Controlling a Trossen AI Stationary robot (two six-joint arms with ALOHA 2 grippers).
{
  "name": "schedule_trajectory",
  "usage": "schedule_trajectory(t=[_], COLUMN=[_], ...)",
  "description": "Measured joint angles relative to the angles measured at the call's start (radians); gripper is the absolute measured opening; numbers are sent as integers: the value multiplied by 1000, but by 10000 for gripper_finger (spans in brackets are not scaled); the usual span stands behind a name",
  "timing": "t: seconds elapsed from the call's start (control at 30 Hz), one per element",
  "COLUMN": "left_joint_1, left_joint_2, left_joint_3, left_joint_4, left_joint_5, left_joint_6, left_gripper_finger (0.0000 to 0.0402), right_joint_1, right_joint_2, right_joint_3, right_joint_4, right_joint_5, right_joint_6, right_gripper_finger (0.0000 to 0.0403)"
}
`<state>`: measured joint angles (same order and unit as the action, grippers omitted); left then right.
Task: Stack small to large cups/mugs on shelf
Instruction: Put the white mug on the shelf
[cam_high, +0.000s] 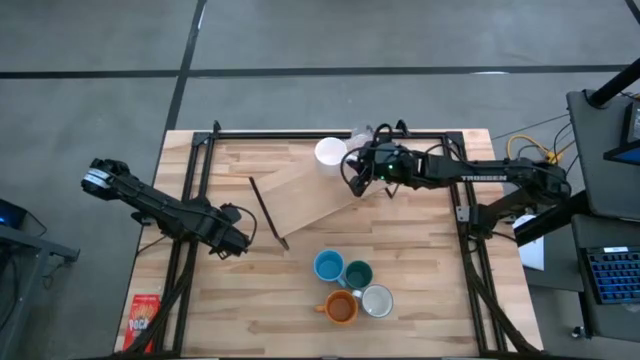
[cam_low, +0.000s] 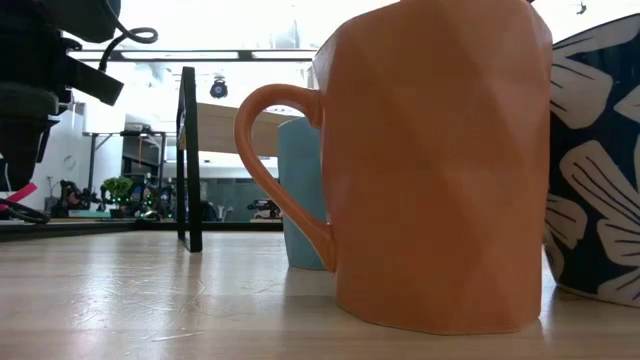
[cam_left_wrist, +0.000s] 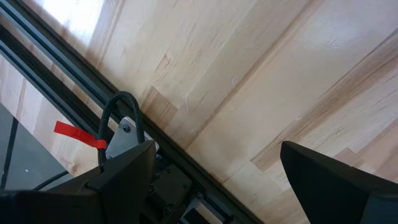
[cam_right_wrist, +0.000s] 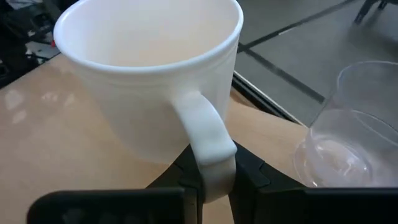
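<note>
The left hand (cam_high: 243, 243) hangs low over the left side of the surface (cam_high: 250, 310), fingers (cam_left_wrist: 323, 177) spread apart and grasping nothing; only bare wood and part of the black rail show between them. Right of it the shelf (cam_high: 305, 195) lies slanted across the middle of the surface, running up toward the far right. Nearer the front edge four mugs cluster together: blue mug (cam_high: 328, 266), teal mug (cam_high: 357, 274), orange mug (cam_high: 341, 307) and grey-white mug (cam_high: 377, 301). At the shelf's far end the white mug (cam_high: 330, 153) is held in the air, upright. The right hand (cam_high: 353, 172) is clenched on its handle (cam_right_wrist: 208, 146), which sits pinched between the two fingers. A clear glass (cam_right_wrist: 351, 134) stands just beside the white mug, near the far edge.
</note>
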<state>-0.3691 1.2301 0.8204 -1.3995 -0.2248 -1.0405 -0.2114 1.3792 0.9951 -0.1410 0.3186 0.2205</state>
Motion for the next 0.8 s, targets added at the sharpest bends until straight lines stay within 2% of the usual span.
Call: schedule_trajectory(t=[0.17, 0.53, 0.8], left_joint_1=[0, 0, 0], left_joint_2=[0, 0, 0], left_joint_3=[0, 0, 0], left_joint_4=[0, 0, 0], left_joint_5=[0, -2, -3], left_joint_6=[0, -2, -2], left_gripper_finger=[331, 331, 331], right_joint_1=[-5, -3, -3], right_joint_2=[-14, -34, -35], right_joint_3=[-26, -85, -139], right_joint_4=[0, 37, 134], right_joint_5=[113, 123, 128], right_joint_6=[36, 68, 68], right_gripper_finger=[37, 35, 35])
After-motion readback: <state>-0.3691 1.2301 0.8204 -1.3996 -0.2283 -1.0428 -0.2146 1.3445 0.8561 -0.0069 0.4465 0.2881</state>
